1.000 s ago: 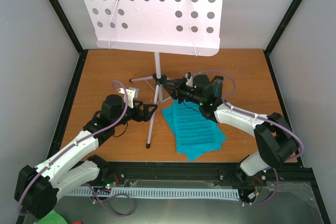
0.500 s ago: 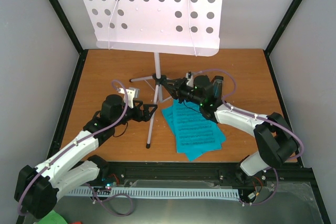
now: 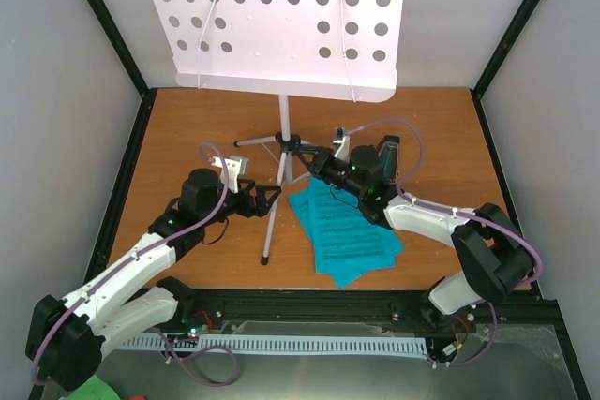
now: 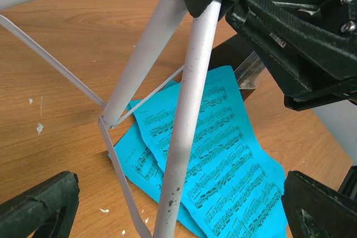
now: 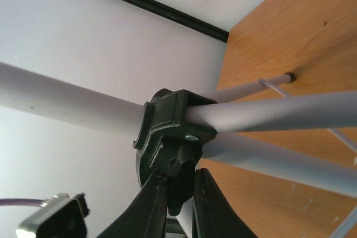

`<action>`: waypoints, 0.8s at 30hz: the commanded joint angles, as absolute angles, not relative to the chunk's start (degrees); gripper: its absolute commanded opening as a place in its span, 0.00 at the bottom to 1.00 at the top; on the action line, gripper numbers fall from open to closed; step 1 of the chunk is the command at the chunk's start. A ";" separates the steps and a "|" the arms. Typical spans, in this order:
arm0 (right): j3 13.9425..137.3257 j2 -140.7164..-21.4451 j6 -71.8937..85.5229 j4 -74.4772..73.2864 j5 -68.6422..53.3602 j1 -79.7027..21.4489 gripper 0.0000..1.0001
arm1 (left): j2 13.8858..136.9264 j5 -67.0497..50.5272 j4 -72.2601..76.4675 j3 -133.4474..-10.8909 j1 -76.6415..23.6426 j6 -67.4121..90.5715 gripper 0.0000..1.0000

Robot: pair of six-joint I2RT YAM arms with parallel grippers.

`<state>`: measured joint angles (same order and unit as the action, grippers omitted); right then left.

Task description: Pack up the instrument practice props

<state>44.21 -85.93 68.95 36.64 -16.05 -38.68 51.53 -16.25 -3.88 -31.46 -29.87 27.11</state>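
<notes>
The white tripod music stand (image 3: 281, 25) stands at mid-table, its perforated desk up high. Its pole and legs meet at a black hub (image 5: 170, 126). My right gripper (image 3: 317, 158) is shut on the hub's black knob (image 5: 181, 193). My left gripper (image 3: 272, 196) is open with the stand's front leg (image 4: 187, 137) between its fingers (image 4: 39, 210), not touching. Cyan sheet-music pages (image 3: 347, 236) lie flat on the table to the right of that leg and also show in the left wrist view (image 4: 223, 160). The small black pyramid metronome (image 3: 386, 155) stands behind the right arm. I cannot make out its clear cover.
White cage walls with black frame posts (image 3: 520, 25) close in the wooden table (image 3: 187, 128) on three sides. The stand's thin white braces (image 4: 120, 176) and back legs (image 3: 253, 140) spread low over the table. A cable track (image 3: 300, 344) runs along the near edge.
The stand's desk has shifted slightly to the right. My right gripper has turned and moved slightly right with the stand. My left arm has not moved.
</notes>
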 commanded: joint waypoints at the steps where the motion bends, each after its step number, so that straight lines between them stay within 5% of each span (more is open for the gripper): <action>1: 42.16 -83.83 48.77 41.54 -10.67 -38.76 0.07 | 51.47 -15.98 -3.08 -34.20 -29.53 27.57 1.00; 9: 40.66 -83.00 15.89 45.46 -12.85 -39.23 0.07 | 51.81 -16.86 -2.08 -34.09 -29.53 28.07 1.00; 18: 46.86 -82.90 -24.67 30.49 -6.56 -41.44 0.05 | 53.57 -19.08 -0.35 -34.04 -29.54 28.24 1.00; 24: 47.84 -81.49 -34.00 31.11 0.23 -43.07 0.07 | 54.59 -19.87 -0.26 -34.58 -29.49 27.65 1.00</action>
<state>46.78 -84.33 -23.00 30.17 -4.82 -42.48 54.26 -18.63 -2.13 -31.55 -29.87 27.59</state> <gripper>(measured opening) 0.108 0.995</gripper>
